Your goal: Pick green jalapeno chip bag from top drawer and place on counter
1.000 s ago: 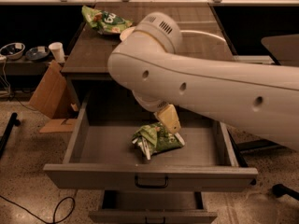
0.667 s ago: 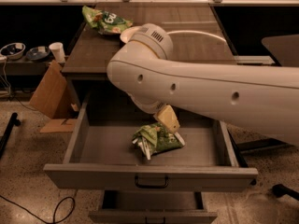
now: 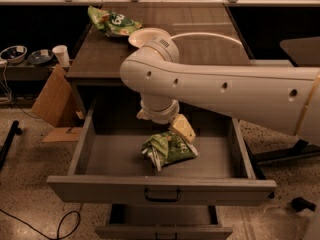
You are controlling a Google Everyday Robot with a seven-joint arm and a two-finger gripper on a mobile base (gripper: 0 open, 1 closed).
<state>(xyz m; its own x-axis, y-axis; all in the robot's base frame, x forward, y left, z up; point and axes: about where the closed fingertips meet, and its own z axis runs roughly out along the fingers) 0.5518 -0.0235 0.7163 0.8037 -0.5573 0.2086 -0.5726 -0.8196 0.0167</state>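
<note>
Top drawer, wide shallow grey wood w/ dark metal bail handle: pulled open below the broad dark grey-brown wood-grain table.

Small wrinkly glossy green jalapeno chip bag: lies crumpled on drawer floor, approx. centre, clear of all four walls.

Thick white robot arm: enters from right, elbow over rear of drawer, wrist pointing down into it.

Claw, cream-coloured: hangs under the wrist inside the drawer, at bag's upper right edge. Touching or just above the bag: cannot tell. Apart or together: apart, wide open.

Table, rear left: brighter green bag w/ large white letters. Round white bowl just beside it on the right, partly behind arm.

Narrower grey lower drawer: directly under top drawer's front.

Left of unit: brown cardboard sheet leaning. White paper cup on low shelf.
</note>
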